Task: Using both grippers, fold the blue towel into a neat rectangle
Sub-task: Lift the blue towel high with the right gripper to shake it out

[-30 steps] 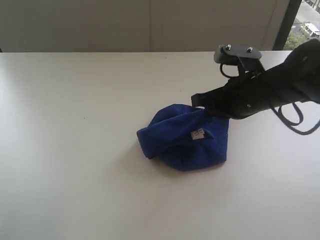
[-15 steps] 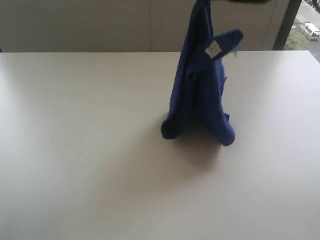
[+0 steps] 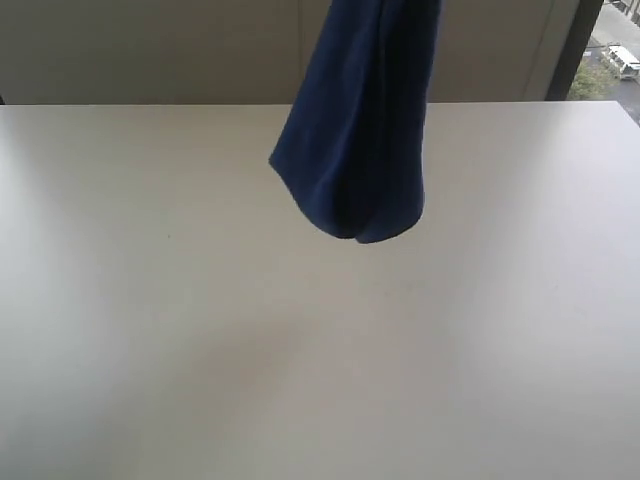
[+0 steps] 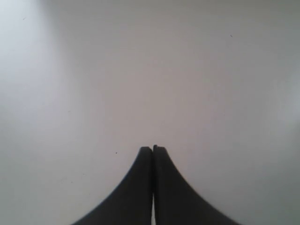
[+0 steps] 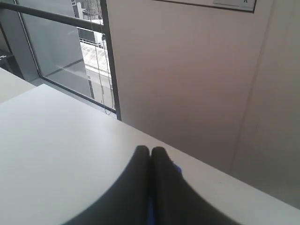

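Observation:
The blue towel (image 3: 358, 130) hangs in the air over the white table (image 3: 150, 330), bunched into a long drape whose top runs out of the exterior view; its lowest fold is well clear of the tabletop. My right gripper (image 5: 150, 151) is shut on the blue towel, with slivers of blue cloth (image 5: 149, 212) showing between and beside its fingers. It is above the frame in the exterior view. My left gripper (image 4: 153, 149) is shut with nothing in it, over bare table, and does not show in the exterior view. The white tag is hidden.
A beige wall (image 3: 150, 50) runs behind the table's far edge. A dark window frame (image 3: 572, 45) stands at the back right, seen again as the window frame (image 5: 108, 56) in the right wrist view.
The towel lay crumpled on the table with the right arm at it a second ago; it has been pulled straight up, left the tabletop, and the arm has risen out of view.

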`<state>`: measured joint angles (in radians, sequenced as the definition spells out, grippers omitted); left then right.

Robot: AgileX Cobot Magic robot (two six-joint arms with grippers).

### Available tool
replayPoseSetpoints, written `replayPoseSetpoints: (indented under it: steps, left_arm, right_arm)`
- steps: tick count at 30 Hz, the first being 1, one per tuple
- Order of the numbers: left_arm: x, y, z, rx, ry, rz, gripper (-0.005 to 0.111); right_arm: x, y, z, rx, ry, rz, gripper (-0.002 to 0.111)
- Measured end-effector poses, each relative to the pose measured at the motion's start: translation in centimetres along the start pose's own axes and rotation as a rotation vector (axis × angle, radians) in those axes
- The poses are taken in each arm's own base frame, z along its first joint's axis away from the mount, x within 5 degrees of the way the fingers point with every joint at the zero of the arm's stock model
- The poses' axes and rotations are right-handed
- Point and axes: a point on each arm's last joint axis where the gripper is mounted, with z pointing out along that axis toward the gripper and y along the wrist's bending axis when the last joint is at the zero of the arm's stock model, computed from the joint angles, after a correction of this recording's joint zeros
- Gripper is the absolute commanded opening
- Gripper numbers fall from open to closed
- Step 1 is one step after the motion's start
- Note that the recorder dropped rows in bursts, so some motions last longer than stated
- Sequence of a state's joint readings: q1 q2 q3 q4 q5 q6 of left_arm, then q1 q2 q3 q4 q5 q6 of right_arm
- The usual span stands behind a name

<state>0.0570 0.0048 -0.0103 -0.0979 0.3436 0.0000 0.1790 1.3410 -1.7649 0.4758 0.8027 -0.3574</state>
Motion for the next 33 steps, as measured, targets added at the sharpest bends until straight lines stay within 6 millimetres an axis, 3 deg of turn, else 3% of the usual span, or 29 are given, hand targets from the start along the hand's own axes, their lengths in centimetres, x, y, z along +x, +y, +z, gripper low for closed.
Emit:
replayPoseSetpoints:
  steps: [4,12,18,26,33]
  left_arm:
    - [0.0,0.0,0.0,0.000,0.000,0.000,0.000]
    - [0.0,0.0,0.0,0.000,0.000,0.000,0.000]
    - [0.0,0.0,0.0,0.000,0.000,0.000,0.000]
    - [0.0,0.0,0.0,0.000,0.000,0.000,0.000]
    - [0.0,0.0,0.0,0.000,0.000,0.000,0.000]
  right_arm:
    - [0.4,-0.2,0.3,0.006,0.044,0.002,0.000]
    - [2.9,-1.1,3.3,-0.012,0.241,0.029,0.000]
    - [3.2,-1.3,3.8,-0.009,0.256,0.031,0.000]
    - [0.4,-1.1,2.5,0.015,0.119,0.000,0.000]
    - [2.3,-1.7,5.0,-0.010,0.254,0.018,0.000]
